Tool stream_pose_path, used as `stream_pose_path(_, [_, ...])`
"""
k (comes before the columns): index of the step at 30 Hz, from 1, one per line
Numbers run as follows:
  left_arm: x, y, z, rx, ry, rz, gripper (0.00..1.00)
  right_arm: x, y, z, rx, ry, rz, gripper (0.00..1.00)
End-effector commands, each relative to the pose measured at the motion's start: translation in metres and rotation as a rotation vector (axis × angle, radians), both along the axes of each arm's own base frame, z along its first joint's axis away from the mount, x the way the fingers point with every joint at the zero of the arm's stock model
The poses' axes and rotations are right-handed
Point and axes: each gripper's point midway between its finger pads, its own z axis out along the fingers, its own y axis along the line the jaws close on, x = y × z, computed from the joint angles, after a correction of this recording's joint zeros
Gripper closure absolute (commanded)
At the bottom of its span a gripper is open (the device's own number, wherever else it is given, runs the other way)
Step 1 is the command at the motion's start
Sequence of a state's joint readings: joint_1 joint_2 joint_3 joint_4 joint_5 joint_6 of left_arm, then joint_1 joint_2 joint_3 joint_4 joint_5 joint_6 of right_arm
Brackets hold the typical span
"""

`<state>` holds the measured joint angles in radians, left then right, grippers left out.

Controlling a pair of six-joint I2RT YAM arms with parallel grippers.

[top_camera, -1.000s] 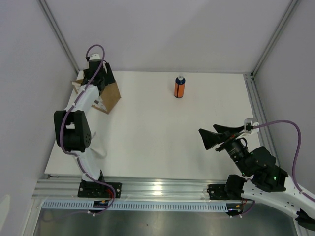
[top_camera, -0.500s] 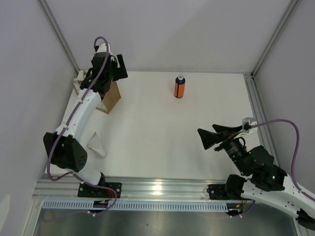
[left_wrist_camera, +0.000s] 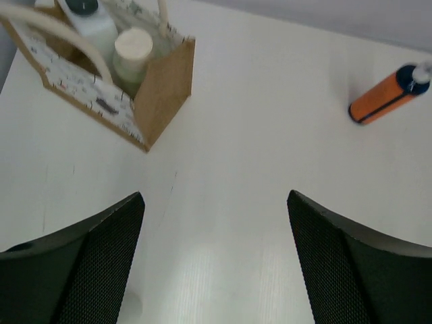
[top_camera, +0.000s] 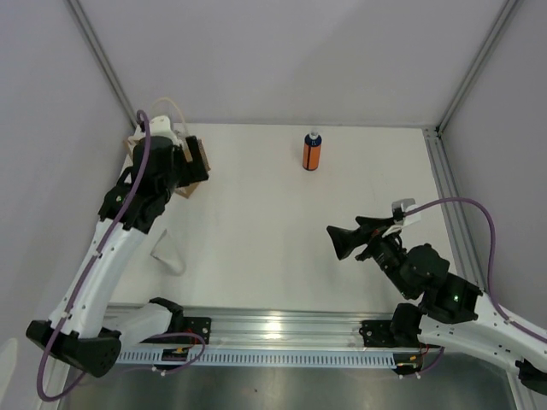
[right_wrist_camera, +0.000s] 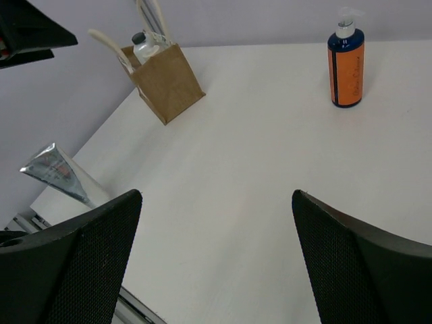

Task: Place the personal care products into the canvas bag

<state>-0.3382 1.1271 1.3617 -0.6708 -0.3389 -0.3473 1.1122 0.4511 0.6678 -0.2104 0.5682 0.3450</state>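
The canvas bag [left_wrist_camera: 158,91] stands at the table's far left, and the left wrist view shows the white bottle with dark cap [left_wrist_camera: 91,20] and the cream-white cylinder [left_wrist_camera: 133,50] inside it. In the top view the bag [top_camera: 193,186] is mostly hidden under my left arm. The orange bottle with dark blue cap [top_camera: 312,151] stands upright at the far middle, and it also shows in the wrist views [left_wrist_camera: 385,98] [right_wrist_camera: 347,67]. My left gripper [top_camera: 197,162] [left_wrist_camera: 214,199] is open and empty, raised beside the bag. My right gripper [top_camera: 346,229] [right_wrist_camera: 216,194] is open and empty, well short of the orange bottle.
A silver-white tube [top_camera: 167,252] [right_wrist_camera: 57,172] lies near the table's front left edge. The bag [right_wrist_camera: 165,81] shows at the far left of the right wrist view. Metal frame rails run along the table's near and right edges.
My left arm has lifted off the bag and swung back over it, with the gripper now raised and open. My right gripper has shifted a little to the left.
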Motion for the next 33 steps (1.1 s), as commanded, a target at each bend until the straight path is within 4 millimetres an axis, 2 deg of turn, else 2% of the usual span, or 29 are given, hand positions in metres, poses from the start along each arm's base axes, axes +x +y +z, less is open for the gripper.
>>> stream_pose_path(1, [-0.055, 0.008, -0.04, 0.083, 0.162, -0.096, 0.1, 0.001, 0.007, 0.016, -0.003, -0.031, 0.018, 0.03])
stream_pose_path(3, [-0.07, 0.012, -0.051, 0.1, 0.2, -0.114, 0.1, 0.005, 0.009, 0.011, -0.027, -0.023, 0.008, 0.03])
stream_pose_path(4, [-0.078, 0.012, -0.067, 0.107, 0.246, -0.125, 0.09, 0.006, 0.01, 0.01, -0.034, -0.021, 0.005, 0.03])
stream_pose_path(6, [-0.097, 0.015, -0.081, 0.119, 0.321, -0.143, 0.1, 0.006, 0.013, 0.008, -0.044, -0.013, 0.013, 0.03])
stream_pose_path(7, [-0.102, 0.024, -0.085, 0.145, 0.351, -0.111, 0.11, 0.004, 0.015, 0.009, -0.04, -0.012, 0.027, 0.03])
stream_pose_path(9, [-0.118, 0.042, -0.091, 0.196, 0.406, -0.044, 0.11, 0.004, 0.014, 0.009, -0.037, -0.015, 0.027, 0.03])
stream_pose_path(11, [-0.132, 0.05, -0.09, 0.224, 0.439, -0.041, 0.11, 0.004, 0.012, 0.01, -0.034, -0.018, 0.02, 0.03])
stream_pose_path(14, [-0.14, 0.059, -0.079, 0.254, 0.45, -0.024, 0.14, 0.003, 0.009, 0.013, -0.026, -0.022, 0.014, 0.03])
stream_pose_path(20, [-0.142, 0.062, -0.087, 0.269, 0.509, -0.031, 0.18, 0.001, 0.0, 0.018, 0.001, -0.034, 0.003, 0.03])
stream_pose_path(25, [-0.134, 0.069, -0.095, 0.281, 0.538, -0.001, 0.2, 0.0, 0.0, 0.019, 0.007, -0.035, 0.008, 0.03])
stream_pose_path(27, [-0.132, 0.07, -0.099, 0.284, 0.559, 0.005, 0.28, 0.0, 0.0, 0.018, 0.004, -0.034, 0.004, 0.03])
stream_pose_path(31, [-0.126, 0.069, -0.114, 0.274, 0.603, 0.006, 0.31, 0.001, -0.001, 0.018, 0.003, -0.034, -0.002, 0.03])
stream_pose_path(33, [-0.124, 0.07, -0.121, 0.237, 0.615, 0.016, 0.39, 0.002, -0.002, 0.017, -0.001, -0.034, -0.011, 0.03])
